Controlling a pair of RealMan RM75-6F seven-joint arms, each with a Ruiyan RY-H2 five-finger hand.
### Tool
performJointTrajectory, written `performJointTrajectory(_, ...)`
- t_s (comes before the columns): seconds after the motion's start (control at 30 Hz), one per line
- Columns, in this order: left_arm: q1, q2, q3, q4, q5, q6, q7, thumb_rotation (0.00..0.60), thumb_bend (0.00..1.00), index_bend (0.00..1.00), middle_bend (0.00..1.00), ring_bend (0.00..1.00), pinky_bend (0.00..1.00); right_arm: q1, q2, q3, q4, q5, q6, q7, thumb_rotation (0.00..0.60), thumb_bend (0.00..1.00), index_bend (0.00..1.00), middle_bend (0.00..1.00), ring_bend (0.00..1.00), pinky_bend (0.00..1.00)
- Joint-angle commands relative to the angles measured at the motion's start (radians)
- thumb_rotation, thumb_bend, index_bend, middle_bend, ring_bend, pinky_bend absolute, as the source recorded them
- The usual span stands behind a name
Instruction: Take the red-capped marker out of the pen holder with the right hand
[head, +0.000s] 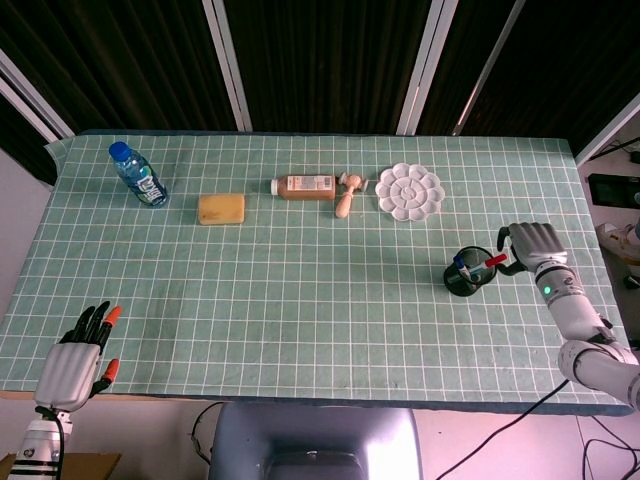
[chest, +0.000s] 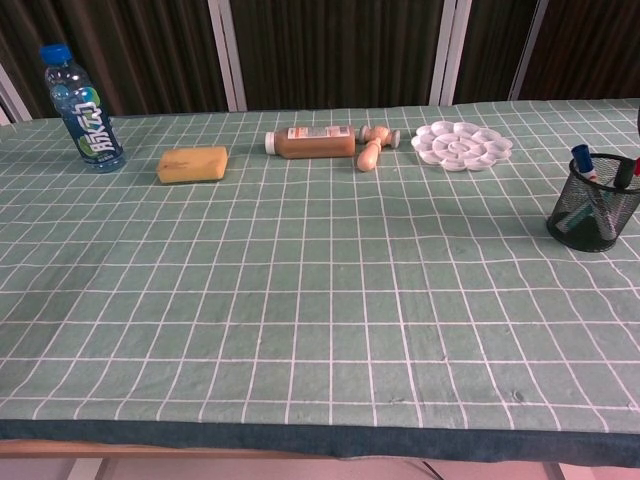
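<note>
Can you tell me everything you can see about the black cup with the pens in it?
The pen holder is a small round cup of black wire mesh, so you can see through its sides. It stands upright on the green checked tablecloth, near the table's right edge. A red-capped marker and a blue-capped marker lean inside, caps sticking out. The right hand is just beside it, by the red cap.
</note>
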Motion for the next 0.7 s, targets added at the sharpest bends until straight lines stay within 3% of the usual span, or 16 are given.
performJointTrajectory(0.03, 0.000, 0.000, -0.001, 0.000, -0.002, -0.001, 0.000, 0.600, 0.39, 0.06, 0.00, 0.03, 0.36, 0.002, 0.001, -0.002, -0.002, -0.001, -0.003, 0.006, 0.600, 0.47, 0.64, 1.00, 1.00, 1.00)
performJointTrajectory(0.7, -0.001, 0.000, -0.001, -0.001, -0.005, -0.001, 0.000, 0.600, 0.39, 0.06, 0.00, 0.03, 0.36, 0.012, 0.021, -0.022, -0.017, -0.007, -0.025, 0.044, 0.600, 0.55, 0.70, 1.00, 1.00, 1.00)
